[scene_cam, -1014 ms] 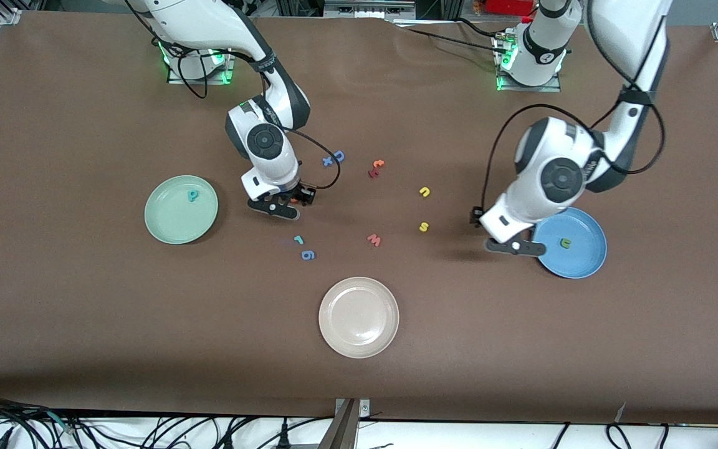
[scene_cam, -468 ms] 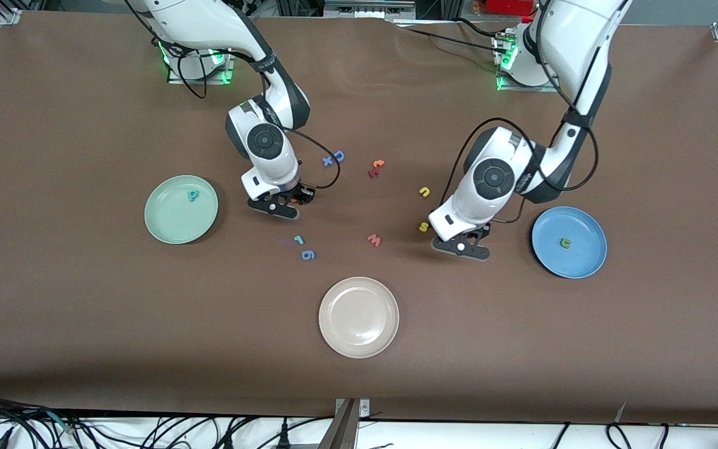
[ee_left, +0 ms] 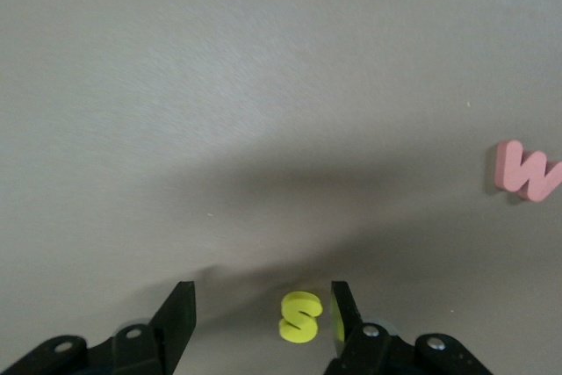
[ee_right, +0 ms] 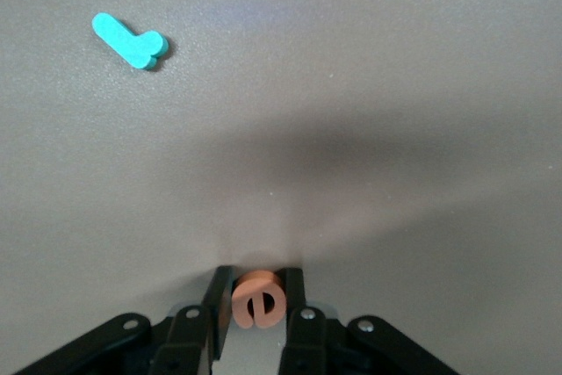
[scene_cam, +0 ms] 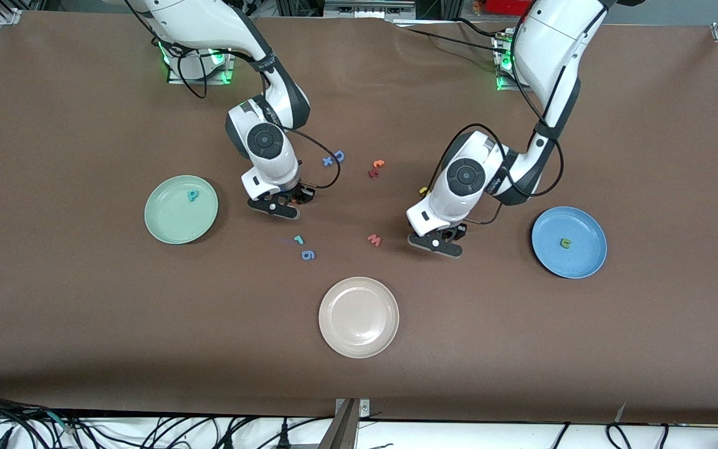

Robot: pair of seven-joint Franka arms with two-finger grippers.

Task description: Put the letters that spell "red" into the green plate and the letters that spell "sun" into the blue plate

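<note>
My right gripper (ee_right: 256,300) is down at the table, shut on the orange e (ee_right: 257,299). The teal r (ee_right: 130,41) lies apart from it, nearer to the front camera (scene_cam: 298,239). My left gripper (ee_left: 259,309) stands open with the yellow s (ee_left: 300,316) between its fingers, close to one of them. In the front view that hand (scene_cam: 437,240) hides the s. The yellow n (scene_cam: 422,191) peeks out beside the left arm. The green plate (scene_cam: 169,224) holds the teal d (scene_cam: 192,195). The blue plate (scene_cam: 558,262) holds the green u (scene_cam: 565,242).
A red w (scene_cam: 374,240) lies between the two grippers. A blue g (scene_cam: 308,254) sits beside the r. A beige plate (scene_cam: 359,318) is nearest the front camera. Blue letters (scene_cam: 334,158) and red-orange ones (scene_cam: 376,168) lie toward the bases.
The left arm swung from the blue plate toward the table's middle and came down around the yellow s. The right gripper stayed in place and its fingers closed on the orange e.
</note>
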